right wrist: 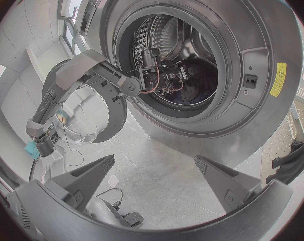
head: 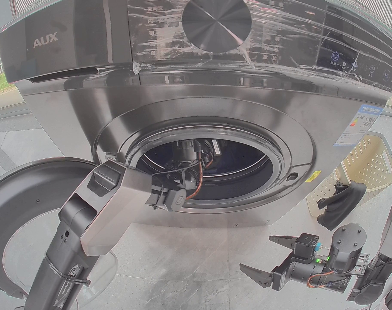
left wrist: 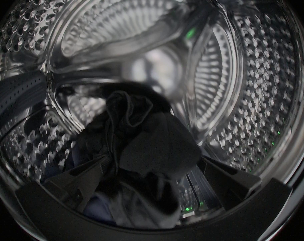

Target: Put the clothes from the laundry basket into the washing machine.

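Observation:
The washing machine (head: 230, 104) stands with its round opening facing me. My left arm reaches through that opening into the drum (left wrist: 259, 84). There my left gripper (left wrist: 152, 159) is open, and a heap of dark clothes (left wrist: 142, 134) lies on the drum floor between and beyond its fingers. My right gripper (head: 257, 253) hangs open and empty above the floor, in front of the machine and to its right. The cream laundry basket (head: 370, 160) stands beside the machine on the right. A dark garment (head: 340, 203) is draped over its rim.
The machine's round door (head: 28, 203) is swung wide open on the left, beside my left arm. Grey tiled floor (head: 196, 259) lies bare between the machine and my right gripper. The basket (right wrist: 282, 141) and its garment (right wrist: 292, 161) sit close to my right arm.

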